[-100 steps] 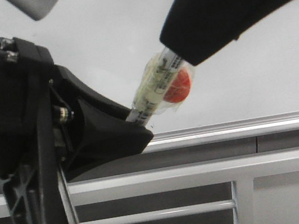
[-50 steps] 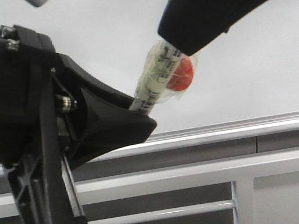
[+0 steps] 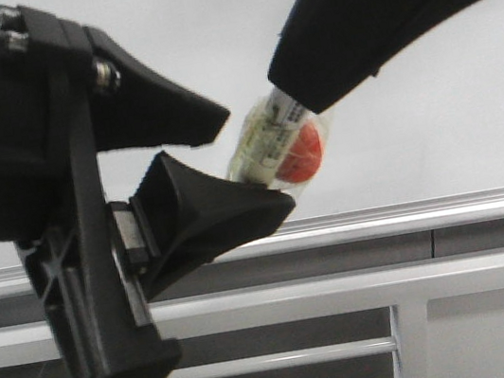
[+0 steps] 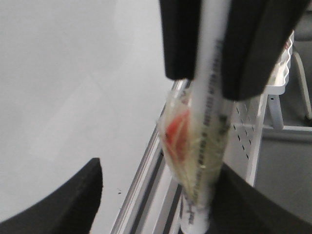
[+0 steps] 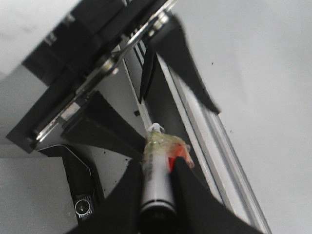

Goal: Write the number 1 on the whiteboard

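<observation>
The whiteboard (image 3: 430,103) fills the background, and the number 1 is not in view on it. My right gripper (image 3: 306,94) reaches in from the upper right, shut on a white marker pen (image 3: 263,147) that has a red piece (image 3: 304,154) taped to it. In the right wrist view the pen (image 5: 155,168) sits clamped between the fingers of that gripper (image 5: 157,163). My left gripper (image 3: 257,161) stands open around the pen's lower end. In the left wrist view one finger (image 4: 78,195) is well clear and the other (image 4: 243,204) is right beside the pen (image 4: 207,122).
A silver aluminium ledge (image 3: 429,214) runs along the board's bottom edge. Below it are grey-white frame bars (image 3: 345,291) and a thin rod (image 3: 289,360). Tiny black dots (image 4: 118,190) mark the board near the ledge.
My left gripper was shut on the pen's lower end and has opened, its fingers now spread apart and slightly higher. The right gripper still holds the pen in nearly the same place.
</observation>
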Controlling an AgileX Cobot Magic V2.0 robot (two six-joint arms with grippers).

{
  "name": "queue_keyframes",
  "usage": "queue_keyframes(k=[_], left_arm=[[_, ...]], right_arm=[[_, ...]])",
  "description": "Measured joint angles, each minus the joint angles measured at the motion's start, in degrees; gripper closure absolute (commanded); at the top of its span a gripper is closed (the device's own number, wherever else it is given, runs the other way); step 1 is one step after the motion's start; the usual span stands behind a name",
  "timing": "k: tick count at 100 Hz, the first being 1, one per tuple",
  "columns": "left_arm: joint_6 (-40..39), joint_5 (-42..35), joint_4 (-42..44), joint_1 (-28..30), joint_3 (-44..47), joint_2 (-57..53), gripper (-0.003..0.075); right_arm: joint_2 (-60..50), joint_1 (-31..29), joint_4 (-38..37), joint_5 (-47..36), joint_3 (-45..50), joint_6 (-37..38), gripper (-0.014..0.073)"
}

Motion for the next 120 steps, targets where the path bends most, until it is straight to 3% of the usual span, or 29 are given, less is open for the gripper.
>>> queue_keyframes(k=[25,40,49,59,62,79,120], left_arm=[[0.00,2.08,-1.66,0.00,0.22,-6.98,0.0253],[0.00,5.27,-5.72,0.00,0.24,-14.16,0.0313],[0.00,8.23,-7.16,0.00,0.34,-18.18,0.0438],[0.00,9.11,-8.39,0.00,1.67,-22.07,0.0693],[0.00,9.23,-8.65,0.00,2.20,-22.94,0.0739],[0.00,7.40,-12.94,0.00,5.60,-26.61,0.0741],[0.00,-13.01,-31.68,0.00,12.82,-27.99,0.0741]], right_arm=[[-1.17,-1.08,0.00,0.69,-0.81,1.39,0.0658],[-4.89,-4.79,0.00,2.94,-0.81,2.80,0.0657],[-8.04,-7.36,-0.11,2.94,-0.81,2.94,0.0657],[-11.67,-9.49,-0.34,2.48,-0.71,2.94,0.0657],[-12.66,-9.86,-0.37,2.38,-0.70,2.94,0.0656],[-18.86,-10.55,-0.37,1.56,1.81,3.07,0.0655],[-36.50,-10.55,-0.47,-5.01,16.65,11.42,0.0635]])
